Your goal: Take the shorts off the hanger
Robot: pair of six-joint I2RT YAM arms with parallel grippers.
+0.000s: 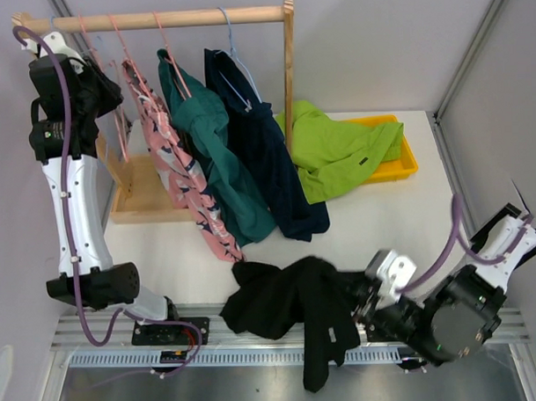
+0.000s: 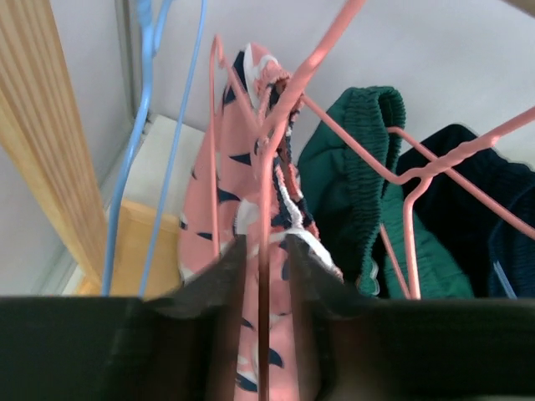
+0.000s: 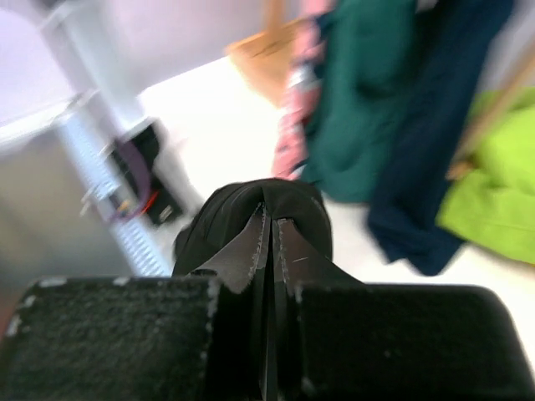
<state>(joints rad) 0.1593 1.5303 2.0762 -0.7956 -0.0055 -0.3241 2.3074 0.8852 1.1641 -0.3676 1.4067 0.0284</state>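
between my left fingers (image 2: 227, 284), up by the wooden rail (image 1: 156, 19), runs the wire of a pink hanger (image 2: 263, 292), and my left gripper (image 2: 265, 242) stands slack around it with a sliver of gap on either side (not pinching). just beyond those tips hang pink patterned shorts (image 2: 209, 209), green shorts (image 2: 343, 167) to their right. high up in front of the near table (image 1: 383, 223) edge my right gripper (image 3: 269, 213) is clenched on the black shorts (image 3: 226, 209), a fold bunched at its tips, the rest hanging from it.
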